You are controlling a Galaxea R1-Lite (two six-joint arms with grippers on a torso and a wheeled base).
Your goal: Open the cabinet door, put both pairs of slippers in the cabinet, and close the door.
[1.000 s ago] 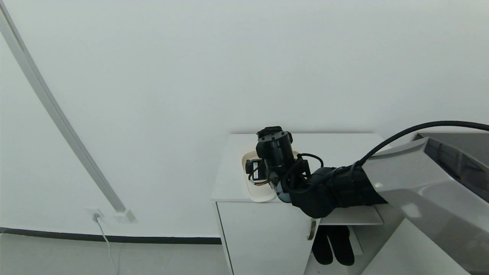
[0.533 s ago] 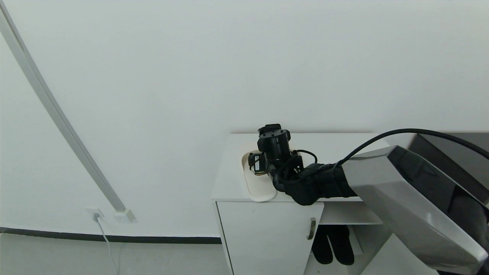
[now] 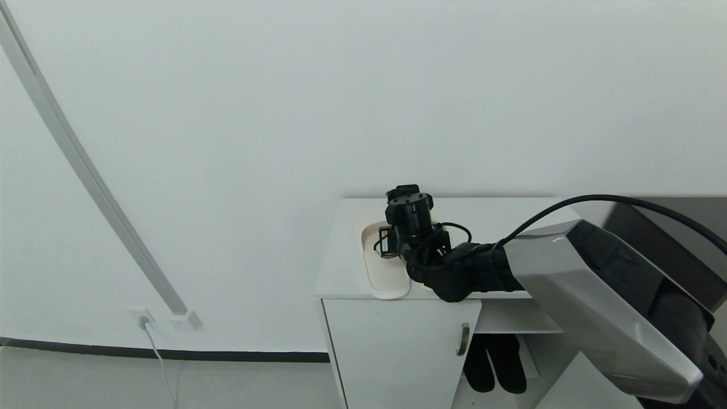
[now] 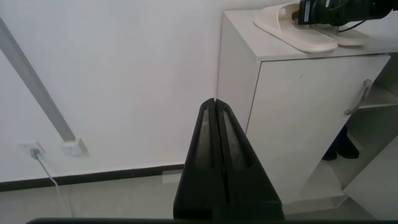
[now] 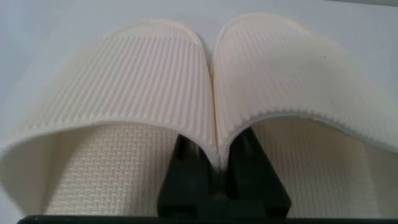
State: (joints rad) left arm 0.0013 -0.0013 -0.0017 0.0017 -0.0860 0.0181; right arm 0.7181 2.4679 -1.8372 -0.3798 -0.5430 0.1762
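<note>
A pair of cream slippers [image 3: 386, 278] lies side by side on top of the white cabinet [image 3: 392, 358]. My right gripper [image 5: 217, 168] has one finger inside each slipper and is shut on their two touching inner walls [image 5: 214, 124]. A pair of black slippers [image 3: 494, 363] stands on the lower shelf in the open right half of the cabinet. The left door [image 4: 298, 124] is closed, its handle [image 3: 464, 339] at its right edge. My left gripper [image 4: 216, 106] is shut and empty, low and to the left of the cabinet.
The cabinet stands against a white wall. A slanted cable duct [image 3: 85, 170] runs down to a wall socket [image 3: 142, 321] with a plugged cable. Bare floor [image 4: 112, 193] lies left of the cabinet. An inner shelf [image 3: 511, 324] sits above the black slippers.
My right arm has moved forward and down, bringing the gripper from just above the cream slippers into them. The slippers and the left gripper have stayed put.
</note>
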